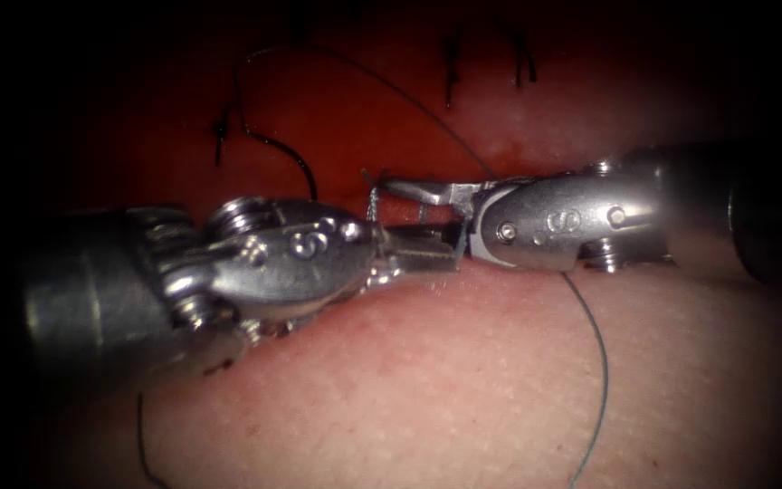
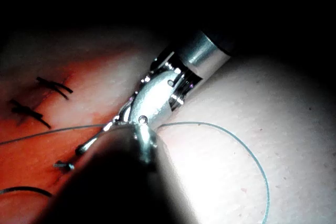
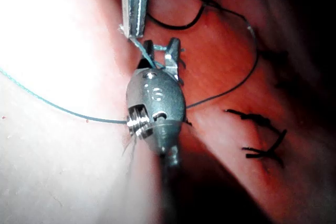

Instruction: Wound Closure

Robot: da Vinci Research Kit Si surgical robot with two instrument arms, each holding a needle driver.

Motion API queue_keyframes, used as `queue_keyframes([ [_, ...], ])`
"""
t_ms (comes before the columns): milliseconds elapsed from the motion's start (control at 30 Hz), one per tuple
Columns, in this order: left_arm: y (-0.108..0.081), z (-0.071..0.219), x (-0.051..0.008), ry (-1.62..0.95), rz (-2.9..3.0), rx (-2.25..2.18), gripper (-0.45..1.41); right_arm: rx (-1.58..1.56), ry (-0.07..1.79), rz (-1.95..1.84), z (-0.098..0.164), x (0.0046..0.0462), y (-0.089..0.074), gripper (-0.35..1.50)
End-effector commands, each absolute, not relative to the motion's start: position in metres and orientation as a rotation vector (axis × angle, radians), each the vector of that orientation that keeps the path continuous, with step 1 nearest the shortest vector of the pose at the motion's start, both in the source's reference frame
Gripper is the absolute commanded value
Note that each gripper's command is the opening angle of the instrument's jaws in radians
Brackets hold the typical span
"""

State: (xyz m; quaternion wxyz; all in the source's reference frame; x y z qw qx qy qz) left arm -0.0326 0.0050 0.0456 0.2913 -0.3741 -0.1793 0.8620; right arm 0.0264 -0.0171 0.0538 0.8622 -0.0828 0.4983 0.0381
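Observation:
My left tool comes in from the left, its jaws shut on the teal thread; its tip pinches that strand. My right tool meets it at mid-picture with jaws open, thread turns lying around them. A dark curve that looks like the needle lies on the red tissue up and left of the tools, held by neither. From it the thread arcs over to the right tool. The right tool also shows with the thread looping beside it.
Dark finished stitches cross the cut along the far red band; more stitches lie close by. Pale tissue spreads in front. A thread loop trails down at the right.

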Motion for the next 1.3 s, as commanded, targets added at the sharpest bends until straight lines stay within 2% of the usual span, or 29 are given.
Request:
queue_keyframes([
  [33,0.005,0.046,-0.0332,-0.478,2.298,-1.002,-0.45,-0.170,1.039,0.071,0.055,0.0272,-0.017,-0.35],
  [300,0.005,0.045,-0.0330,-0.477,2.310,-1.008,-0.45,-0.209,1.065,0.039,0.052,0.0255,-0.016,-0.35],
  [333,0.005,0.045,-0.0330,-0.475,2.316,-1.010,-0.45,-0.224,1.079,0.060,0.051,0.0252,-0.016,0.04],
  [400,0.004,0.045,-0.0328,-0.473,2.325,-1.015,-0.45,-0.222,1.092,0.074,0.050,0.0246,-0.015,1.05],
  [433,0.004,0.044,-0.0326,-0.471,2.332,-1.019,-0.45,-0.216,1.094,0.076,0.050,0.0242,-0.015,1.21],
  [467,0.003,0.044,-0.0323,-0.469,2.342,-1.024,-0.45,-0.207,1.097,0.079,0.049,0.0234,-0.015,1.28],
  [633,0.000,0.045,-0.0304,-0.511,2.415,-1.121,-0.45,-0.200,1.123,0.127,0.046,0.0190,-0.012,1.35],
  [700,-0.001,0.046,-0.0298,-0.540,2.441,-1.123,-0.33,-0.209,1.133,0.153,0.046,0.0174,-0.011,1.35],
  [833,-0.002,0.048,-0.0297,-0.630,2.521,-1.086,0.15,-0.231,1.123,0.189,0.046,0.0152,-0.010,1.35],
  [867,-0.003,0.049,-0.0297,-0.649,2.550,-1.069,0.52,-0.241,1.111,0.198,0.046,0.0144,-0.010,1.35],
  [900,-0.003,0.050,-0.0297,-0.657,2.562,-1.062,0.76,-0.244,1.106,0.201,0.046,0.0142,-0.010,1.35],
  [967,-0.003,0.051,-0.0294,-0.678,2.591,-1.045,0.96,-0.256,1.095,0.201,0.047,0.0139,-0.010,1.35],
  [1200,-0.003,0.054,-0.0257,-0.679,2.676,-0.876,0.98,-0.247,1.076,0.203,0.047,0.0143,-0.010,1.38],
  [1300,-0.002,0.053,-0.0237,-0.680,2.678,-0.864,0.89,-0.247,1.076,0.204,0.047,0.0143,-0.010,1.38],
])
